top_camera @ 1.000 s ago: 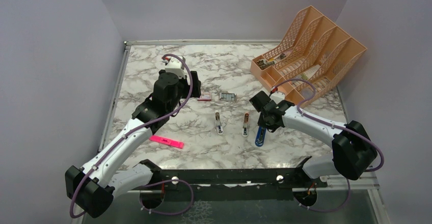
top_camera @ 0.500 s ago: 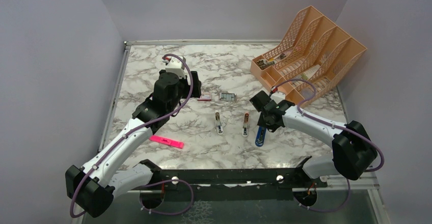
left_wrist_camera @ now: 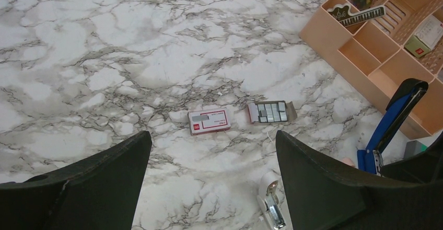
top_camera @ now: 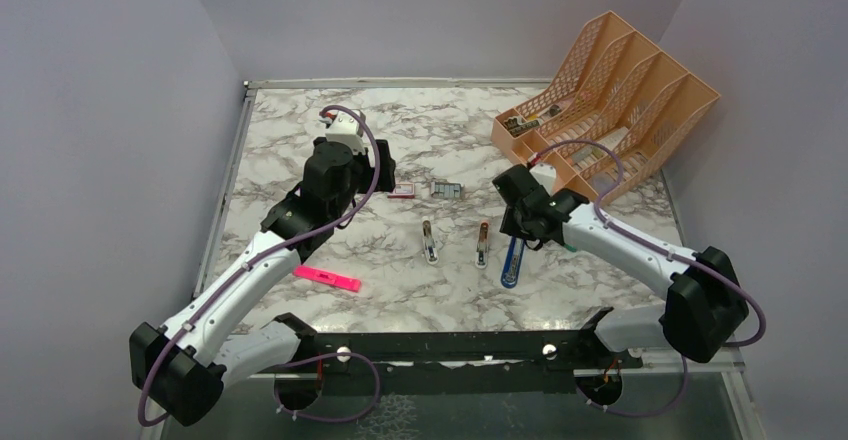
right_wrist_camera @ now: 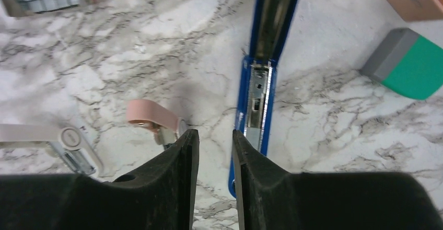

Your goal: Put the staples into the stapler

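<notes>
One step is judged done, the blue stapler [top_camera: 511, 264] opened right of centre; the staples [top_camera: 447, 189] are seen unpicked mid-frame, with left end effector [left_wrist_camera: 211, 151] spread wide, right end effector [right_wrist_camera: 214, 138] slightly parted, both empty.

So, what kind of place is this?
Probably a robot test cell dressed as an office desk: a marble-pattern tabletop between plain lilac walls, with a peach desk organizer and a blue stapler.

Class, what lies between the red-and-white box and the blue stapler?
The grey staples lie between the red-and-white box and the blue stapler, nearer the box. The left wrist view shows this most clearly.
</notes>
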`<control>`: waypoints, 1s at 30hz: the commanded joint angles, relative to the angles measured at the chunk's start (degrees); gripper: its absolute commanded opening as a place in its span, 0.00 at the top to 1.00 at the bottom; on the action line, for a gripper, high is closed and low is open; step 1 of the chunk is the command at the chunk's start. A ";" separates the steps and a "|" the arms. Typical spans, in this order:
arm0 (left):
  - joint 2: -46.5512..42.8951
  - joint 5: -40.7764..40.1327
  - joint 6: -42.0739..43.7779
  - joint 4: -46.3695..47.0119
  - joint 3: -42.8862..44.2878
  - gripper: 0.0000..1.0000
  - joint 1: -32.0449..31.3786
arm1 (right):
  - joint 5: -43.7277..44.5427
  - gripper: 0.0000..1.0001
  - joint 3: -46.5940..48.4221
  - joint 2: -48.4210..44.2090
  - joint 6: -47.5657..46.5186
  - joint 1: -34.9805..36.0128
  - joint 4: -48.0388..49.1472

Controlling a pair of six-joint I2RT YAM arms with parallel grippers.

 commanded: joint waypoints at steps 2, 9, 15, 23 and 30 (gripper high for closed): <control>0.48 1.25 -0.76 0.23 -0.19 0.11 0.13 | -4.75 0.63 4.84 0.61 -8.62 -0.25 5.07; 0.98 0.70 -1.11 0.54 -0.65 0.11 0.18 | -8.88 0.53 11.69 8.02 -15.55 -0.25 8.35; 1.26 0.25 -1.46 1.55 -1.43 0.11 0.10 | -9.75 0.52 19.63 18.10 -19.70 -0.22 8.75; 2.27 -1.14 -1.34 2.26 -1.76 0.11 0.20 | -7.70 0.62 30.78 30.38 -21.60 -0.22 9.18; 2.43 -2.87 -0.77 1.55 -1.67 0.11 0.24 | -6.16 0.63 37.65 38.92 -20.87 -0.25 6.85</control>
